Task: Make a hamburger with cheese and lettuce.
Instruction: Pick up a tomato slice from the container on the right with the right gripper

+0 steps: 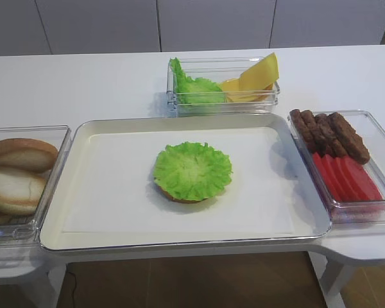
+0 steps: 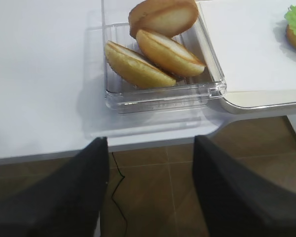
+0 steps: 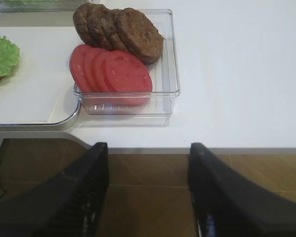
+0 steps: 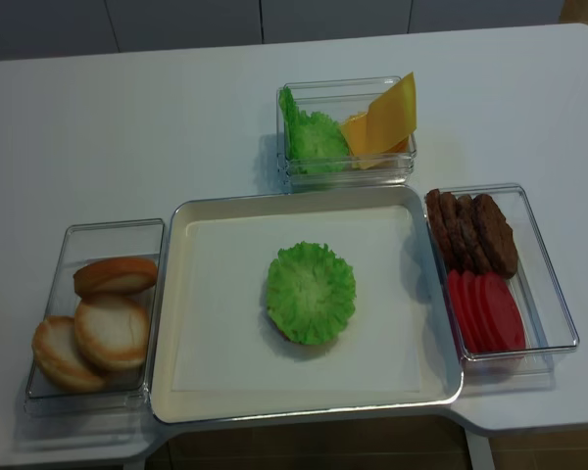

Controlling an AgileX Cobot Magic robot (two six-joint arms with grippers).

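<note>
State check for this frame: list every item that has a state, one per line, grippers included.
hamburger: bun base topped with lettuce only, on the tray
cheese: slices leaning in the back bin, beside spare lettuce leaves
bun halves: loose in the left bin
patties: stacked on edge in the right bin
tomato slices: overlapped in front of the patties
left gripper: open, empty
right gripper: open, empty
</note>
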